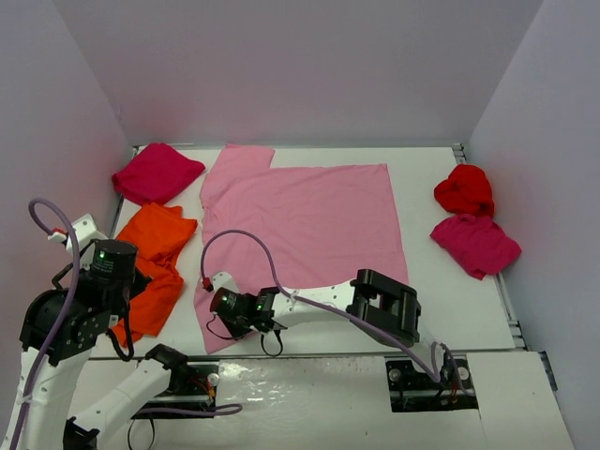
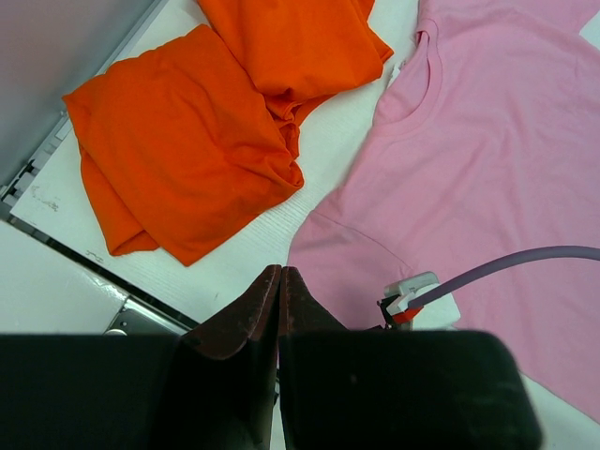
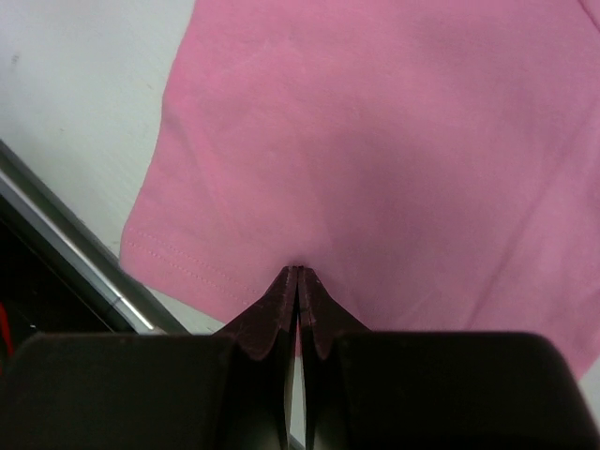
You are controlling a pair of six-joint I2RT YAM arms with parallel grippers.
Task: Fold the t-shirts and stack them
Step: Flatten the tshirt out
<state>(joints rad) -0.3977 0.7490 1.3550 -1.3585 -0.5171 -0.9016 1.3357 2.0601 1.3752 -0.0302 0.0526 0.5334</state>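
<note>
Pink t-shirt (image 1: 300, 216) spread flat mid-counter (image 1: 441, 300), filling most of the centre. Orange t-shirts (image 1: 155, 258) crumpled on the left, just beside it. One magenta t-shirt (image 1: 157, 173) bunched at far left. Red t-shirt (image 1: 464, 189) and a second magenta t-shirt (image 1: 475, 246) bunched together at the right wall, well apart from the pink one. The right arm reaches across to the left, with the right gripper (image 1: 210, 286) at the pink shirt's near-left sleeve.

Left wrist: left gripper (image 2: 280, 270) is closed, fingers pressed together with nothing between them. It is above bare counter between the orange pile and the pink shirt. A white connector (image 2: 419, 298) with a purple cable (image 2: 525, 261) sits over the pink cloth at right.

Right wrist: right gripper is closed, tips meeting right at the pink cloth just inside the sleeve hem. Can't tell if any fabric is pinched. The cloth around the tips lies flat. The counter edge rail (image 3: 66, 234) is at near left.
</note>
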